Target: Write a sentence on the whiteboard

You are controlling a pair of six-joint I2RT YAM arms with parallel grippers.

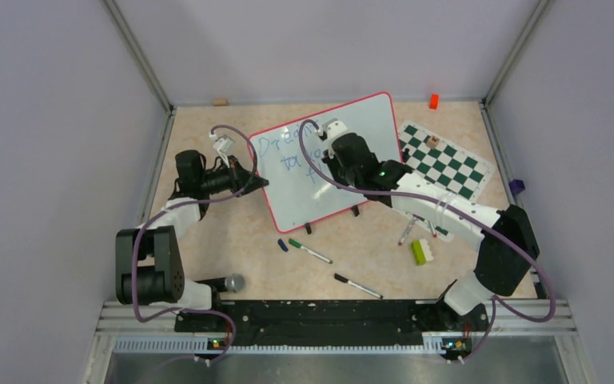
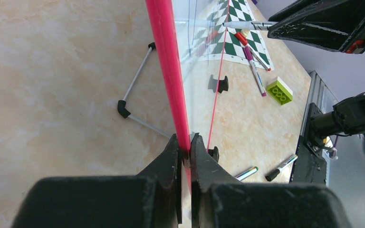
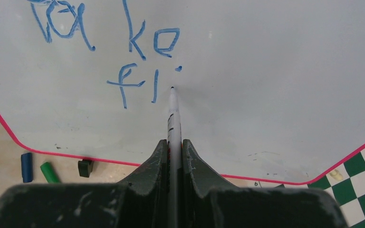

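Whiteboard (image 1: 292, 200) edge clamped in left claw (image 2: 186, 141) | right claw (image 3: 174, 145) clamps marker (image 3: 173, 111), tip seemingly touching beside sentence (image 3: 138, 83)

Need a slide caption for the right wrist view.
Mid-sentence: right fingers pinch a marker, tip at the whiteboard beside the blue lettering "fl".

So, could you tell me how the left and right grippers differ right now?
The left gripper is shut on the whiteboard's red edge; the right gripper is shut on a marker, tip near the sentence's "fl". The left gripper meets the board edge-on; the right gripper faces its writing surface. Both are shut.
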